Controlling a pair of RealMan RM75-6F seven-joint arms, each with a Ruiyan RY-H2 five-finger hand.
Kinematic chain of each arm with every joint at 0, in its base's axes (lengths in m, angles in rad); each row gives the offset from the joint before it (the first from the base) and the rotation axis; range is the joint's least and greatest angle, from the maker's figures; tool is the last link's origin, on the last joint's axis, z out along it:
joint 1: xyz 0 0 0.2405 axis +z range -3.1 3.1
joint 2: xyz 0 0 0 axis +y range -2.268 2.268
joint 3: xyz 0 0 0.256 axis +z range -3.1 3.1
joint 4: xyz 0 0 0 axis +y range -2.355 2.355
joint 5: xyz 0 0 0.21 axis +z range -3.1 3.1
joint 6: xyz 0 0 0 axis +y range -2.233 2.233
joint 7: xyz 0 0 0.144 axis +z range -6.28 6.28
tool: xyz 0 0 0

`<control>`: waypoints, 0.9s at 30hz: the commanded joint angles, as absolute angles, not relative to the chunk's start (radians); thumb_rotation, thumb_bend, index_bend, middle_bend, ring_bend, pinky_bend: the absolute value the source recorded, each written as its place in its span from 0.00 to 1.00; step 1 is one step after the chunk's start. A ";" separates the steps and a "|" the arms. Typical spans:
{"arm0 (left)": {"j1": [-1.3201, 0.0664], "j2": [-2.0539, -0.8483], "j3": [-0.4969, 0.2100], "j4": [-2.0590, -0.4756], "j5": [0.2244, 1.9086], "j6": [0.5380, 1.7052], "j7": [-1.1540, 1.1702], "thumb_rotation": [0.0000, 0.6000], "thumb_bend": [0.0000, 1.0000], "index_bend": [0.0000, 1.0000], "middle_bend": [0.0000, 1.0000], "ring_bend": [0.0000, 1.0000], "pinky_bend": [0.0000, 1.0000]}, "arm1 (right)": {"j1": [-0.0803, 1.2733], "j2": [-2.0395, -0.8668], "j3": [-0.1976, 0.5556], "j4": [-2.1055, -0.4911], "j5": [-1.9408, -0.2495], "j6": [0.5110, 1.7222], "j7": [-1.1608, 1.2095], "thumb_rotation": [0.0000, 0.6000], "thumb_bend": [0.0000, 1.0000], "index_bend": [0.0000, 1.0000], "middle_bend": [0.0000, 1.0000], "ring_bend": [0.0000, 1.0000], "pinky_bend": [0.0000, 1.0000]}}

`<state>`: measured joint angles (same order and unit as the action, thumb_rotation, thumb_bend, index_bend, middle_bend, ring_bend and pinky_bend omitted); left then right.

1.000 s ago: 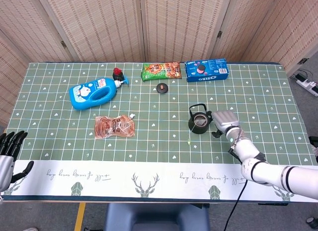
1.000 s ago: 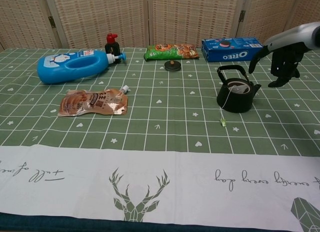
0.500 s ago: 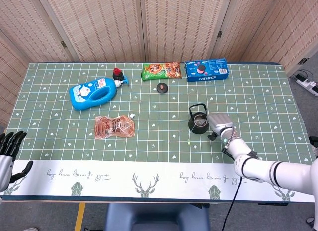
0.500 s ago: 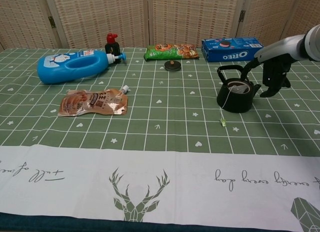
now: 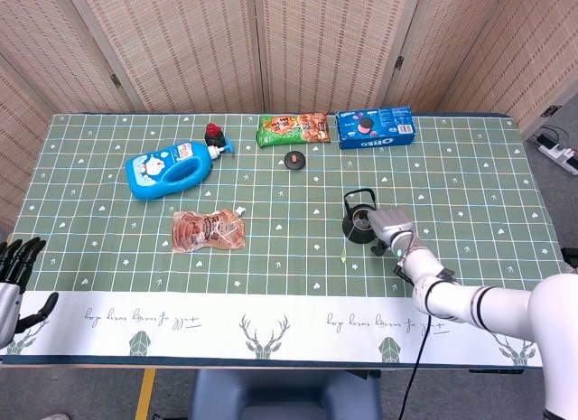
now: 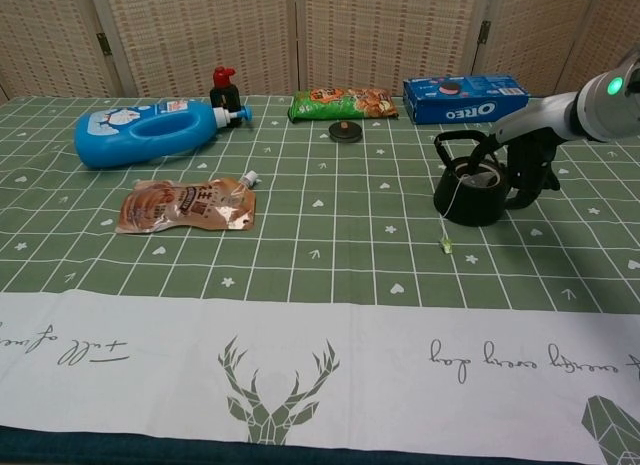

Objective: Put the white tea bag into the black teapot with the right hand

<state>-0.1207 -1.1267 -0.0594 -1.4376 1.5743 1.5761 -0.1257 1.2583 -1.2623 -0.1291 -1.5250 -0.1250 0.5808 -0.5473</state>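
The black teapot point(image 5: 358, 225) point(image 6: 468, 192) stands lidless right of the table's middle. The white tea bag point(image 6: 480, 176) lies inside it. Its string hangs over the front rim down to a small yellow-green tag point(image 6: 444, 247) point(image 5: 345, 257) on the cloth. My right hand point(image 5: 388, 229) point(image 6: 530, 167) is at the teapot's right side, index finger reaching into the pot's open mouth and holding nothing. My left hand point(image 5: 15, 261) shows at the head view's bottom-left corner, off the table's edge, fingers spread and empty.
The teapot's lid point(image 5: 295, 160) point(image 6: 345, 131) lies behind the pot. A blue detergent bottle point(image 5: 172, 170), a red-capped black bottle point(image 5: 213, 134) and a brown pouch point(image 5: 208, 230) are on the left. A green snack bag point(image 5: 293, 128) and an Oreo box point(image 5: 375, 127) line the far edge.
My right hand has moved left and lower, from well clear of the teapot to right against its right side. The tea bag has been pushed deeper into the pot; the tag has stayed put.
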 commanded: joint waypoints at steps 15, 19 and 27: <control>-0.120 -1.130 -0.059 -1.436 1.576 1.577 -0.110 1.00 0.31 0.00 0.03 0.01 0.01 | 1.227 -1.179 -0.110 -1.639 -0.246 0.662 -0.451 1.00 0.38 0.15 0.86 0.68 0.56; -0.122 -1.132 -0.060 -1.434 1.571 1.572 -0.104 1.00 0.32 0.00 0.03 0.01 0.01 | 1.145 -1.084 -0.086 -1.817 -0.428 0.842 -0.411 1.00 0.38 0.09 0.73 0.60 0.50; -0.122 -1.143 -0.057 -1.440 1.575 1.571 -0.067 1.00 0.31 0.00 0.03 0.01 0.01 | 0.850 -1.064 -0.210 -2.038 -0.865 1.485 -0.605 1.00 0.38 0.00 0.28 0.28 0.14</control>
